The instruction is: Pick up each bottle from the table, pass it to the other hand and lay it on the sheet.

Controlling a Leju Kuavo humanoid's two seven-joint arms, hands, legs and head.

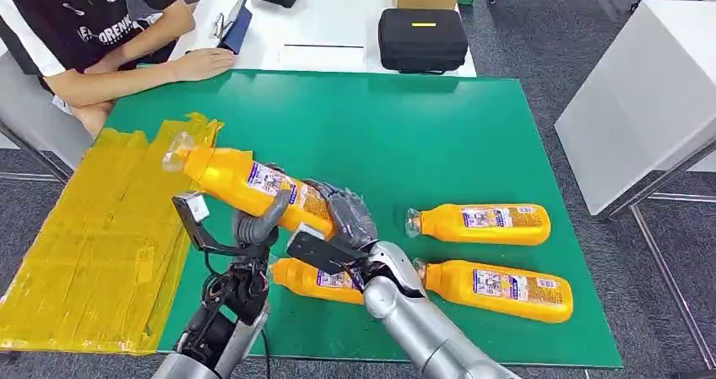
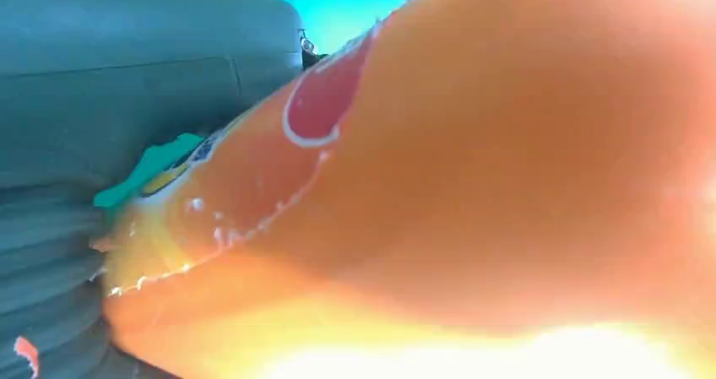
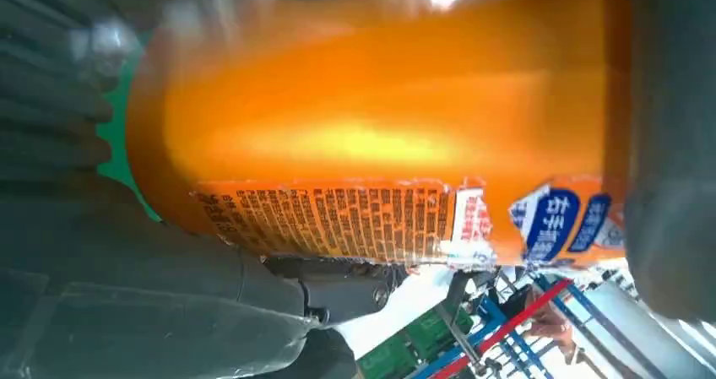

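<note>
One orange bottle [image 1: 245,186] is up in the air over the green table [image 1: 380,134], next to the yellow sheet. It is tilted, with its clear cap pointing up toward the yellow sheet [image 1: 101,227]. Both robot hands are on it. The right robot hand [image 1: 342,214] wraps its dark fingers round the bottom end of the bottle. The left robot hand [image 1: 253,227] comes up from below, and its grey thumb lies against the middle of the bottle by the label. So each robot hand is closed on this bottle. In the left wrist view the bottle [image 2: 473,185] is very close and blurry, with the grey left robot hand [image 2: 76,126] beside it. In the right wrist view the bottle [image 3: 380,143] shows its label with small print, and the grey right robot hand [image 3: 152,295] presses on it.

Three more orange bottles lie flat on the table. One bottle [image 1: 317,279] lies right under the arms. Another bottle [image 1: 481,224] lies off to the right. The last bottle [image 1: 498,289] lies just in front of that one, near the front edge.

The yellow sheet covers the left side of the table.

A person [image 1: 93,33] sits at the far left corner with an arm on a white table [image 1: 338,24]. A black case [image 1: 422,40] sits on that white table.
</note>
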